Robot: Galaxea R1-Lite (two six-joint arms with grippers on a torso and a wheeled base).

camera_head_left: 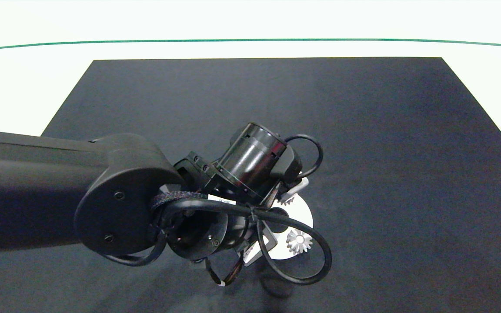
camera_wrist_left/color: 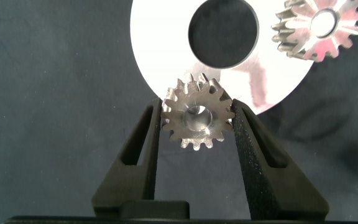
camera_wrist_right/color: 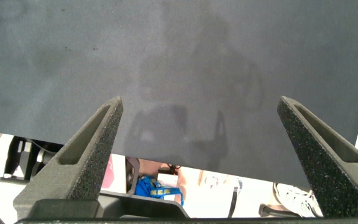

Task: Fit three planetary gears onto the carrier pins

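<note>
One planetary gear (camera_wrist_left/color: 199,119) sits pinched flat between your left claw (camera_wrist_left/color: 197,124) fingers, hovering at the rim of the white disc (camera_wrist_left/color: 160,37); I cannot see its pin beneath; another gear (camera_head_left: 298,241) already sits on the disc's near right; the right claw (camera_wrist_right/color: 201,134) hangs spread, off-scene.

The left arm (camera_head_left: 115,195) hides most of the white disc (camera_head_left: 305,213) (pins unseen).
</note>
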